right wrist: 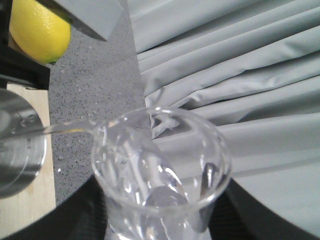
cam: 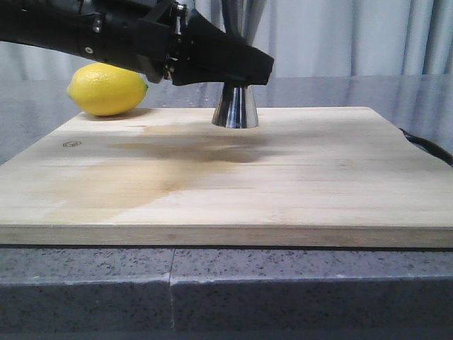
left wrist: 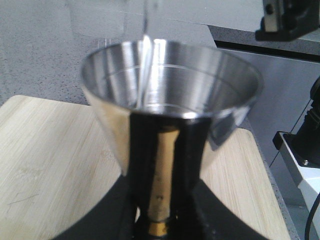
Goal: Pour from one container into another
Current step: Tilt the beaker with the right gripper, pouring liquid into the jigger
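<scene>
The steel jigger (cam: 235,110) stands on the wooden board (cam: 297,177) at the back middle. My left gripper (cam: 233,71) is shut on it and hides its waist in the front view. In the left wrist view the fingers (left wrist: 137,200) clamp either side of the jigger (left wrist: 170,80) at its brass waist. My right gripper (right wrist: 162,222) is shut on the clear glass beaker (right wrist: 160,160), which is tilted. A thin clear stream (right wrist: 65,128) runs from its lip toward the jigger (right wrist: 17,150) and falls into the cup as a stream (left wrist: 146,55). The beaker is hidden in the front view.
A yellow lemon (cam: 106,89) lies at the board's back left corner, close to the left arm. The board has a damp brown stain (cam: 163,177). It rests on a grey speckled counter (cam: 212,283). A black cable (cam: 425,145) lies off the right edge. Grey curtains hang behind.
</scene>
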Robot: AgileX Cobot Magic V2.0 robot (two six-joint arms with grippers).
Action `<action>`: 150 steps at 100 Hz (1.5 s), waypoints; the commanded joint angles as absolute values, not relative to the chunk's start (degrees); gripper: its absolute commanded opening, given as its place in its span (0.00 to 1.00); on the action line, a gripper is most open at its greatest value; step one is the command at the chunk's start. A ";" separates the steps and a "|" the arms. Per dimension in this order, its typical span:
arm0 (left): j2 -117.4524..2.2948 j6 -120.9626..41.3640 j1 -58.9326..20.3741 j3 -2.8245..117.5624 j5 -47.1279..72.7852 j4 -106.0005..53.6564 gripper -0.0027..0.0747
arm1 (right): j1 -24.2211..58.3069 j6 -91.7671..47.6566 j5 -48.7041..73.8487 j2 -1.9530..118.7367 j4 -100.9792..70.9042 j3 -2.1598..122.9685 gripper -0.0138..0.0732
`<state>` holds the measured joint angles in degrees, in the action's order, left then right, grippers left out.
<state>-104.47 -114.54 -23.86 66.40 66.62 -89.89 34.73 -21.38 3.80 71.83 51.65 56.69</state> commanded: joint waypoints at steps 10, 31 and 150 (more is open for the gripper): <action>-101.32 -114.19 -24.26 68.07 72.64 -94.04 0.01 | 34.71 -21.56 0.00 69.96 54.35 58.93 0.40; -101.32 -114.19 -24.26 68.07 72.64 -94.04 0.01 | 34.71 -21.56 0.00 69.96 55.11 58.93 0.40; -101.32 -114.19 -24.26 68.07 72.64 -94.25 0.01 | 34.71 -21.56 0.49 69.96 63.77 58.93 0.40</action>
